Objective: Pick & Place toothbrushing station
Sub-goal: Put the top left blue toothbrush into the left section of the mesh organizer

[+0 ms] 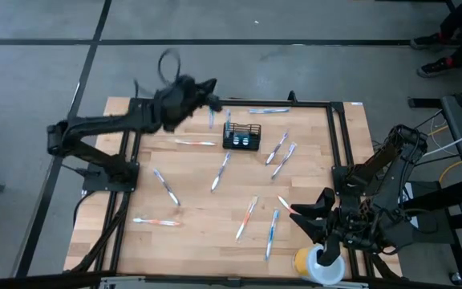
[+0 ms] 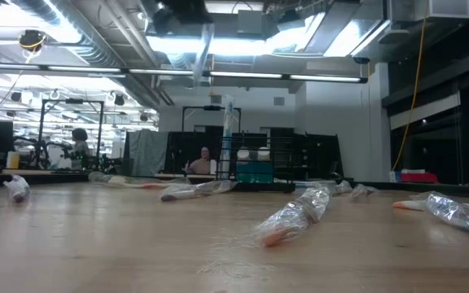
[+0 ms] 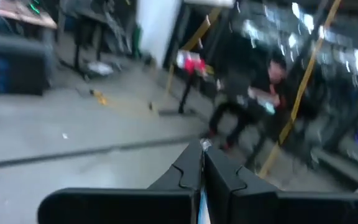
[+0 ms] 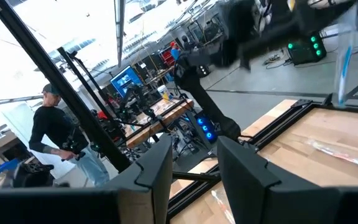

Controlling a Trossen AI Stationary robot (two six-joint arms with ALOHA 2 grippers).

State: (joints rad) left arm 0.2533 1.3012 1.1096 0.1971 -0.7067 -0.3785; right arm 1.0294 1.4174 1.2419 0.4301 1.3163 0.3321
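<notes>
I see one black mesh holder [image 1: 241,136] standing upright on the far middle of the table [image 1: 199,241], its long side running left to right; one toothbrush stands in it. I count about eleven wrapped toothbrushes lying scattered on the wood, each pointing its own way. One yellow cup [image 1: 305,261] sits at the near right edge.

My left gripper [image 1: 212,103] is raised above the far edge, just left of the holder, arm stretched rightward from its base. Its fingers [image 3: 188,171] are pressed together on a toothbrush [image 1: 212,118] that hangs roughly vertical beneath them.

My right gripper [image 1: 325,261] is raised high over the cup, fingers [image 4: 157,165] parted, holding nothing.
</notes>
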